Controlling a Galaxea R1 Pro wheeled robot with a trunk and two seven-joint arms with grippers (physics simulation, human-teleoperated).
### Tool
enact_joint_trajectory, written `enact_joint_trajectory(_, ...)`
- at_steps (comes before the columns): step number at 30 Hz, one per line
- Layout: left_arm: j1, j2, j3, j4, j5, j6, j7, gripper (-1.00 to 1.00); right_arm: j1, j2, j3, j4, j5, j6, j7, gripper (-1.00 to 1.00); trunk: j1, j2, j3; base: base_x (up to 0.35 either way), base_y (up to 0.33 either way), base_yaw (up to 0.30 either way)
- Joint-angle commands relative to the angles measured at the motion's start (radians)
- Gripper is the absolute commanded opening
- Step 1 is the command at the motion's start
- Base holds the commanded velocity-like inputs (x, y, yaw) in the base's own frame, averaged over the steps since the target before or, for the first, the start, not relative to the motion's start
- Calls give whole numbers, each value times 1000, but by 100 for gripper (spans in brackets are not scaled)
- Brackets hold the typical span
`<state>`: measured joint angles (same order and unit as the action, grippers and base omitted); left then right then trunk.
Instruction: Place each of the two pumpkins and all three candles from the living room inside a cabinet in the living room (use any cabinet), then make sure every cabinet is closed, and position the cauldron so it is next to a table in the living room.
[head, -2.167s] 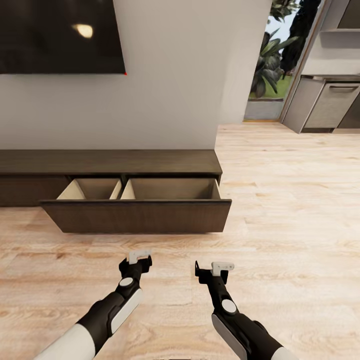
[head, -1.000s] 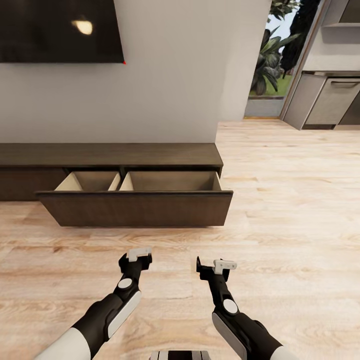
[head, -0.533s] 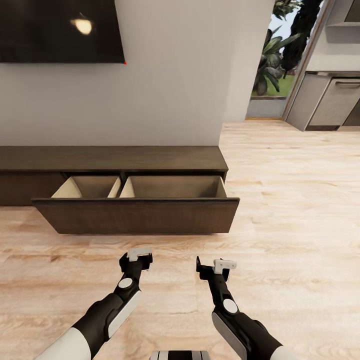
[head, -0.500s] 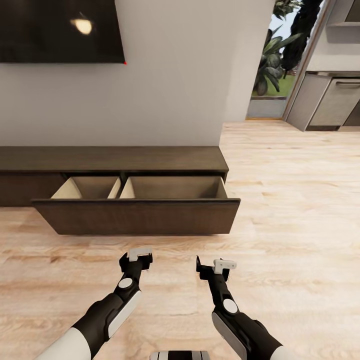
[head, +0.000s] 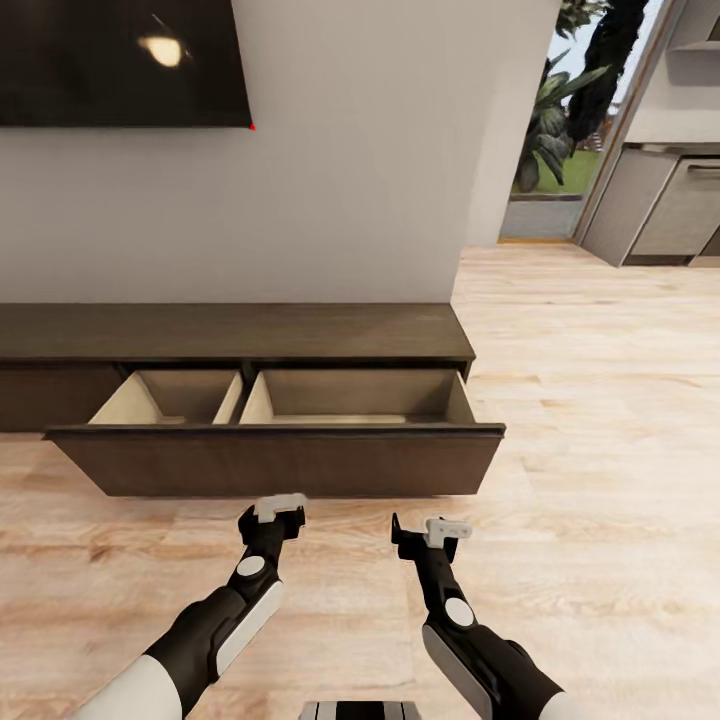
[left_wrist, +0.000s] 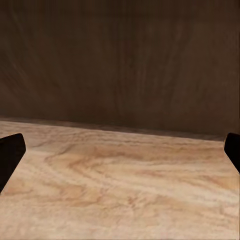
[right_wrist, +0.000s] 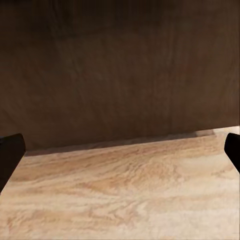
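Note:
The low dark-brown cabinet (head: 230, 332) stands against the wall right in front of me. Its wide drawer (head: 275, 462) is pulled out, and both beige compartments inside look empty. My left gripper (head: 272, 512) and right gripper (head: 425, 528) hover side by side over the floor just short of the drawer front, both open and holding nothing. Both wrist views face the dark drawer panel (left_wrist: 120, 60) (right_wrist: 120, 65) across a strip of plank floor, with black fingertips (left_wrist: 10, 155) (right_wrist: 10, 155) far apart at the picture edges. The pumpkins, candles, cauldron and table are out of view.
A black TV (head: 120, 60) hangs on the wall above the cabinet. To the right, wood floor (head: 600, 400) runs to a glazed opening with plants (head: 560, 130) and grey kitchen units (head: 670, 200).
The whole view has shifted: I have come closer to the cabinet, and the drawer now looks larger and lower in the picture. The arms keep the same pose.

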<state>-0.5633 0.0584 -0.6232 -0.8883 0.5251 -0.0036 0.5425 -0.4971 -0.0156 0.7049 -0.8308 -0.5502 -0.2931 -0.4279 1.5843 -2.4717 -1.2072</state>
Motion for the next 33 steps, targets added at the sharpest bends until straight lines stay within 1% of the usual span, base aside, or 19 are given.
enact_joint_trajectory(1,-1,1,-6,-1,7,0,8,100,-1,-1,7,-1,-10,-6,-5,100,0,0,-1,314,13,0)
enact_joint_trajectory(5,-1,1,-6,-2,7,0,8,100,-1,-1,7,-1,-10,-6,-6,100,0,0,-1,265,4,0)
enact_joint_trajectory(11,-1,1,-6,-2,7,0,8,100,-1,-1,7,-1,-10,-6,-6,100,0,0,-1,67,3,0)
enact_joint_trajectory(27,-1,1,-2,-2,7,5,8,100,-1,-1,7,-1,-10,-6,-6,100,0,0,-1,147,36,0)
enact_joint_trajectory(33,-1,1,-2,-2,7,6,8,100,-1,-1,7,-1,-10,-5,-7,100,0,0,-1,255,1,0)
